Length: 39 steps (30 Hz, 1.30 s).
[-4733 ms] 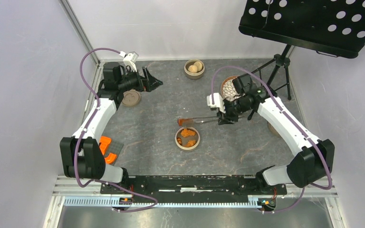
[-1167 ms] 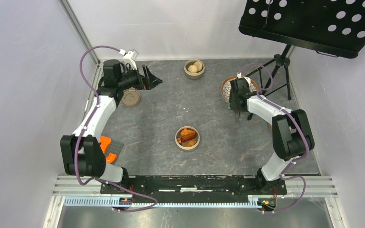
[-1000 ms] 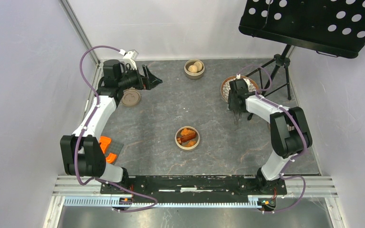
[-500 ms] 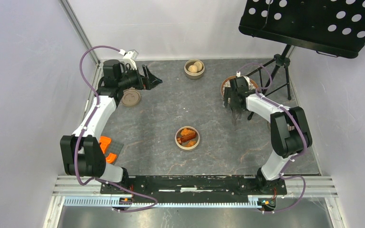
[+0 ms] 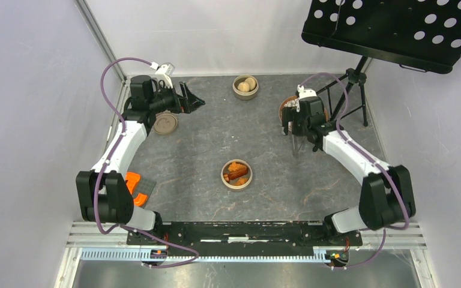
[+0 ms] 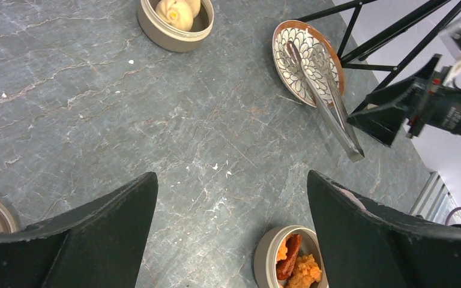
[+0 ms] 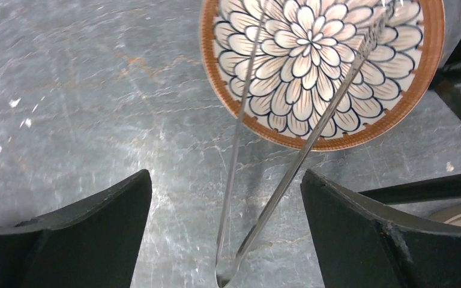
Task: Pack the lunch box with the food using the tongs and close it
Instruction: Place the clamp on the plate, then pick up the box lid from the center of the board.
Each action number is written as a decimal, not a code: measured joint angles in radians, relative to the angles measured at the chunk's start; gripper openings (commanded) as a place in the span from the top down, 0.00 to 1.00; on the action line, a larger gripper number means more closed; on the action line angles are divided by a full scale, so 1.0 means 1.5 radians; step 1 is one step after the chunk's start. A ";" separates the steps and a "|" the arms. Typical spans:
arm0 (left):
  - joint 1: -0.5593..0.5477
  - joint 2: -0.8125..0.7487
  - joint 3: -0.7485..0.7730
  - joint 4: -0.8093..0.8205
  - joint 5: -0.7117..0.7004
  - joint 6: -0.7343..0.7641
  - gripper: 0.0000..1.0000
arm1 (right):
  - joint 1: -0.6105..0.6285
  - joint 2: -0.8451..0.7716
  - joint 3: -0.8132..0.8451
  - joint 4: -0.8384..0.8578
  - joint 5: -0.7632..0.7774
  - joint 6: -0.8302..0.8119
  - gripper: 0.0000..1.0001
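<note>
Tongs (image 7: 288,162) lie loose. Their tips are spread on the plate (image 7: 207,36) and the joined end is down on the table (image 7: 66,90). They sit directly under the right claw (image 7: 225,174), in the gap between its fingers (image 7: 96,234), touching neither one. That claw gapes wide and has hold of nothing.

Right arm: the wrist is pitched down over the plate's near edge. The forearm runs back and outward to an elbow at the table's right side, then drops to the base.

Orange chunks (image 5: 237,173) sit in a round tub (image 5: 223,177), well off to the claw's near-left. Buns (image 5: 245,85) sit in a second tub (image 5: 234,90), off to its far-left. Black stand legs (image 7: 456,90) are just right of the plate.

Left claw (image 6: 231,180) has its fingers spread full, holds nothing, and hangs off the table, pointing toward the table's middle.

Left arm: a long link slopes from the near-left base toward the far-left corner, with the wrist bent to the right. A tan lid (image 5: 165,123) lies flat below the wrist, behind the claw. The bun tub is ahead of the claw and the chunk tub lies toward the near side.
</note>
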 measured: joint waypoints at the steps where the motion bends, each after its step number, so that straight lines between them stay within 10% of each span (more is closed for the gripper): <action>1: 0.000 0.000 0.000 0.000 0.000 0.000 0.00 | 0.005 -0.018 -0.009 0.004 -0.009 -0.017 0.02; 16: 0.000 -0.001 0.000 0.005 0.003 0.000 0.00 | -0.075 -0.315 -0.075 -0.130 -0.207 -0.478 0.02; 29: -0.001 -0.001 0.000 0.005 0.006 0.000 0.00 | -0.417 -0.189 -0.052 -0.358 -0.340 -0.799 0.28; 39: -0.006 -0.001 0.000 0.005 0.006 0.000 0.00 | -0.450 -0.052 -0.053 -0.344 -0.333 -0.888 0.48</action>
